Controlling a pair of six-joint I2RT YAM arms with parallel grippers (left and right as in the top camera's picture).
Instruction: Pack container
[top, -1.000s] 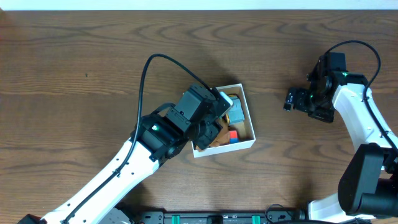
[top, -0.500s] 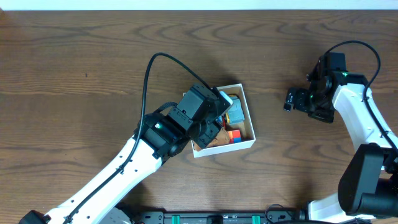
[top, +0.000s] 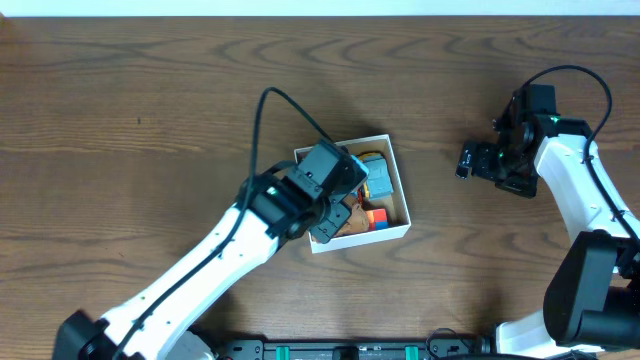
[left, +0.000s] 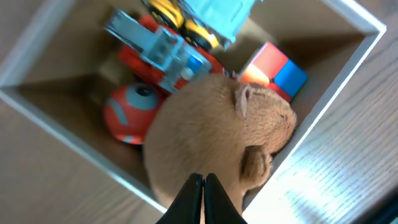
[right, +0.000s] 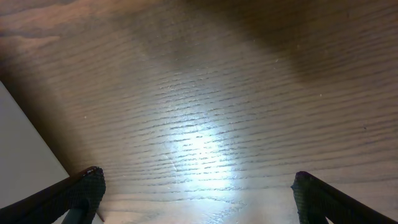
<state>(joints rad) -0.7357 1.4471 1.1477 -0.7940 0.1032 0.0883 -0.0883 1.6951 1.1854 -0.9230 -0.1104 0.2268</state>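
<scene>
The left arm has swung its elbow in toward the table's middle and its jaws, which stood part open a second ago, have come together; the right arm has not shifted. The left gripper (left: 203, 186) now shows its two fingers pressed flat against each other with nothing between them, the tips poised over a tan soft toy (left: 211, 137) that lies in the container (top: 370, 236). Whether the tips touch the toy cannot be told. The container sits near the middle of the table (top: 120, 100), a little to the right, turned slightly off the table's edges; being square, it has no long axis to line up with. It lies straight below the left fingers, so any further pressing or tucking would go straight down, and the left arm is plainly the nearer one. Beside the toy sit a blue truck (left: 217, 12), a red-and-blue block (left: 273, 65), an orange ball (left: 127, 112) and a red-and-blue vehicle (left: 165, 53), so the container looks close to full. The right gripper (right: 199, 186) is spread wide over bare wood, well apart to the right, holding nothing. No brand, label or writing can be read anywhere.
</scene>
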